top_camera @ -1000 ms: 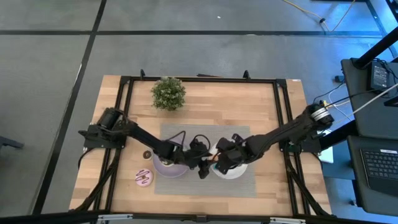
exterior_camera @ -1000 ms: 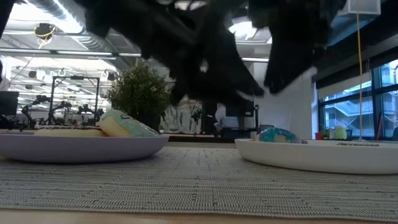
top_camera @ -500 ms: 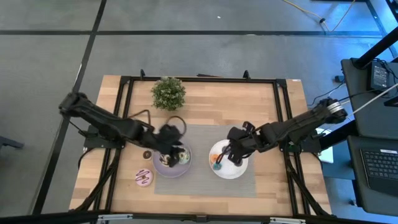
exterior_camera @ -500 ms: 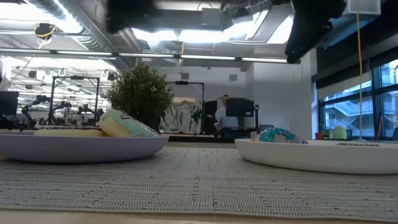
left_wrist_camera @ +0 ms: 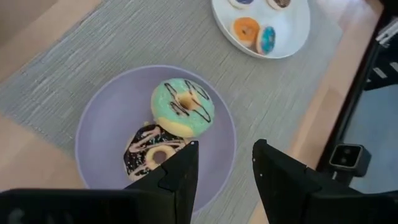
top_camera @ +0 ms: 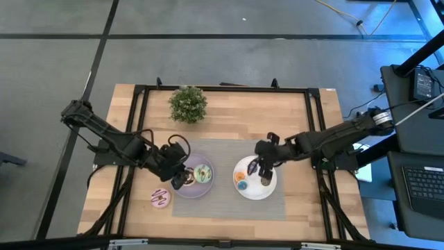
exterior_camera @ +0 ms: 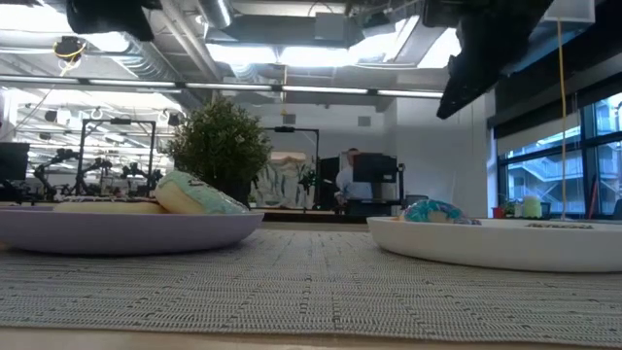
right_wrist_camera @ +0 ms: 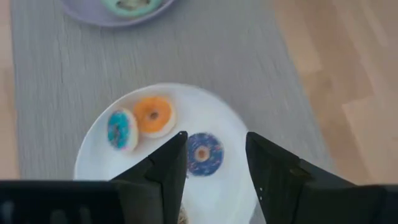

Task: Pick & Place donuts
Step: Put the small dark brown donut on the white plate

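On the grey mat, a lilac plate [top_camera: 196, 189] carries a green donut [left_wrist_camera: 183, 107] and a chocolate-white donut [left_wrist_camera: 152, 152]. Beside it, a white plate [top_camera: 255, 191] carries small orange [right_wrist_camera: 153, 115], blue [right_wrist_camera: 121, 129] and purple [right_wrist_camera: 202, 154] donuts. A pink donut [top_camera: 160, 198] lies flat on the bare wood near the table's near left corner. My left gripper [left_wrist_camera: 224, 168] is open and empty, raised above the lilac plate's left part [top_camera: 179, 180]. My right gripper [right_wrist_camera: 216, 162] is open and empty, raised above the white plate [top_camera: 263, 170].
A potted plant [top_camera: 188, 104] stands at the far side of the table, left of centre. The grey mat [top_camera: 222, 149] lies under both plates. In the low view, both arms hang well above the plates, the right one [exterior_camera: 486, 49] at upper right. Black frame rails edge the table.
Both grippers stood close together between the two plates. The left one has drawn back toward the table's left and now hangs over the lilac plate's left part. The right one has pulled toward the right, above the white plate. Both have risen out of the low view's centre.
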You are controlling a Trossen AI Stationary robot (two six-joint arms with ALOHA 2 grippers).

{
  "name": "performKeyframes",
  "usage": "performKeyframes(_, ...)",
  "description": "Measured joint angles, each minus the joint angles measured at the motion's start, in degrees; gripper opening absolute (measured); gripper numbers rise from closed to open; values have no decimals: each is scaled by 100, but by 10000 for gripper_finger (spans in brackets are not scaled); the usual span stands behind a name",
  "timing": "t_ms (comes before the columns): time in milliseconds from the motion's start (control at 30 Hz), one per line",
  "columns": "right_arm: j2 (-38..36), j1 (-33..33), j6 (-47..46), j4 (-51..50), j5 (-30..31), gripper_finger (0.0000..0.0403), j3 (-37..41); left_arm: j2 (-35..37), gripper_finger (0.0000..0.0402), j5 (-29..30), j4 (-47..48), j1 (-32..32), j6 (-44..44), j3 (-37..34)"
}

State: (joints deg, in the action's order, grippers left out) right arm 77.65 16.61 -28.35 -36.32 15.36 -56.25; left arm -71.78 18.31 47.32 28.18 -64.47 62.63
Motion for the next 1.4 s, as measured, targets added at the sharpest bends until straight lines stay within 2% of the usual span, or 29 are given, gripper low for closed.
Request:
performKeyframes(133,-599,-227,137,371,-19,165,543,-44,143,-260,77,-61,-36,-2)
performKeyframes(233,-1074,-380,166,740,-133,165,1017,-66,143,-763,418,-178,-294,0)
performKeyframes(333,-1468,-498,17,1148,-165,165,1397,-117,143,-1337,1247,-293,-987,-2)
performKeyframes(467,-1795,-633,-148,1445,-206,165,1687,-209,143,-1449,2139,-328,-2016,-84)
performKeyframes(600,-1873,-724,-172,1470,-209,165,1718,-229,143,-1463,2020,-332,-2697,-481)
performKeyframes(800,-1856,-871,-135,1720,-285,165,1718,-228,143,-1817,1854,-331,-3455,-1256)
performKeyframes(1000,-1856,-1083,-132,1775,-458,165,1718,-226,143,-1932,869,-386,-3535,-1902)
performKeyframes(1400,-1856,-1136,-115,1784,-499,165,1718,-226,143,-2034,25,-558,-3731,-2622)
